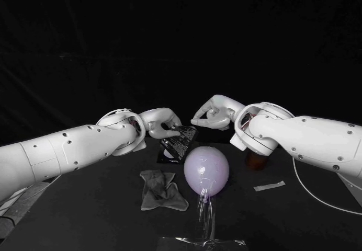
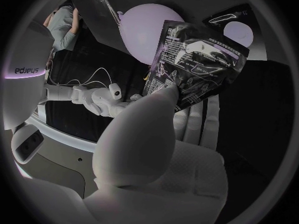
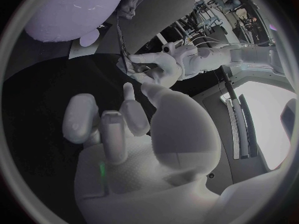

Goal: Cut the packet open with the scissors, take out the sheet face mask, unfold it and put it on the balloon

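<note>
The left hand (image 1: 160, 125) holds the packet (image 1: 179, 141) up in the air, just behind the balloon (image 1: 206, 170), pinched by one edge between its thumb and fingers. The right hand (image 1: 211, 116) is close to it, with its fingers curled into a pinch and nothing in them. I think the packet looks shiny and slippy, so if the right hand tugs too hard it could slide out of the left hand and drop onto the balloon, or the thin mask inside could rip on its way out.
</note>
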